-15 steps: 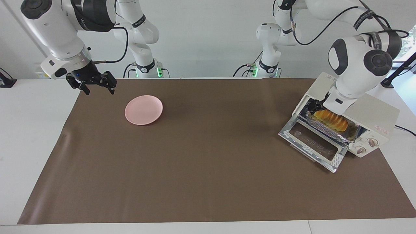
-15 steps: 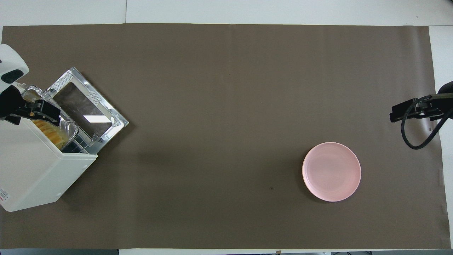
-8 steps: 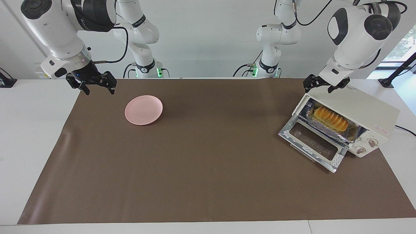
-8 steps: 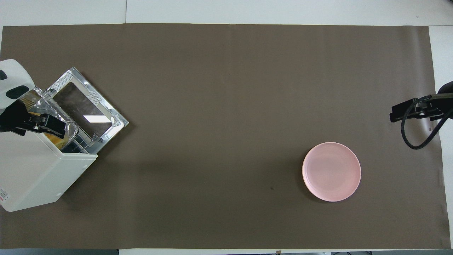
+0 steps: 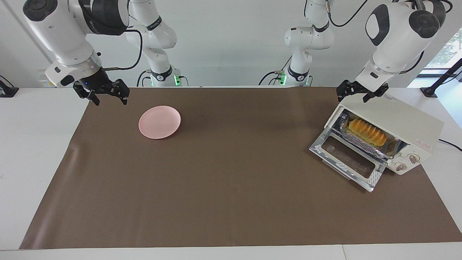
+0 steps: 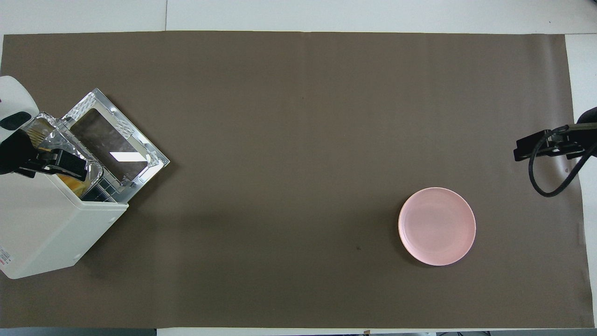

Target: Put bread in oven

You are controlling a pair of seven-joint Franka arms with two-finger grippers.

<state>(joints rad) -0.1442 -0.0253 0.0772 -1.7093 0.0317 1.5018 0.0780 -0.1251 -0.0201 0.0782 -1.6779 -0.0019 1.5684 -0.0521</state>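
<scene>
Bread (image 5: 367, 132) is seen lying in a crinkled foil tray (image 5: 391, 150) on the rack inside the oven (image 5: 404, 124), whose glass door (image 5: 348, 159) is dropped open toward the table's middle.

Taken left to right across the facing view: the right gripper (image 5: 107, 96) is held above the edge of the brown mat (image 5: 231, 202) at the right arm's end of the table, fingers spread and nothing between them; its arm is bent down from a high shoulder and appears to be waiting. A pink plate (image 5: 159, 122) lies bare on the mat near it. At the left arm's end, the left gripper (image 5: 357, 94) is poised over the oven's top corner, above the door opening, jaws apart and empty, wrist angled downward from a raised elbow.

The loaf is judged light, soft and easily crushed; were it to be moved, it would best be taken across its narrow width at mid-length, gently. The tray looks thin and likely to buckle if pinched.

The placing is judged done; only the door is left open.
</scene>
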